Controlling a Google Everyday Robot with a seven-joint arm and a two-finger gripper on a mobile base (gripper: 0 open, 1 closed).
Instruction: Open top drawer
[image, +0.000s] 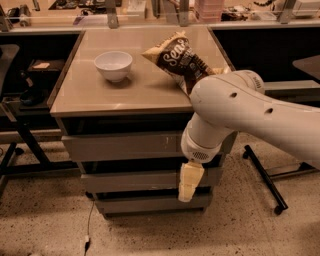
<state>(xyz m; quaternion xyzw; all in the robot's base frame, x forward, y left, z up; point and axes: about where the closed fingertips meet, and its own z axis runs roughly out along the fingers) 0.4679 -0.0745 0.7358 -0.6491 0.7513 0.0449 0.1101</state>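
Approach step: cream two-finger gripper (189, 182) hangs low by the narrower mid drawer (130, 180) (grip state: can't tell). Grey flat-fronted top drawer (125, 146) sits closed above; next, probably raise to its edge.

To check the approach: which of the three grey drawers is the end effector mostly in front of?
The middle drawer: the end effector hangs before its right part, below the taller top drawer.
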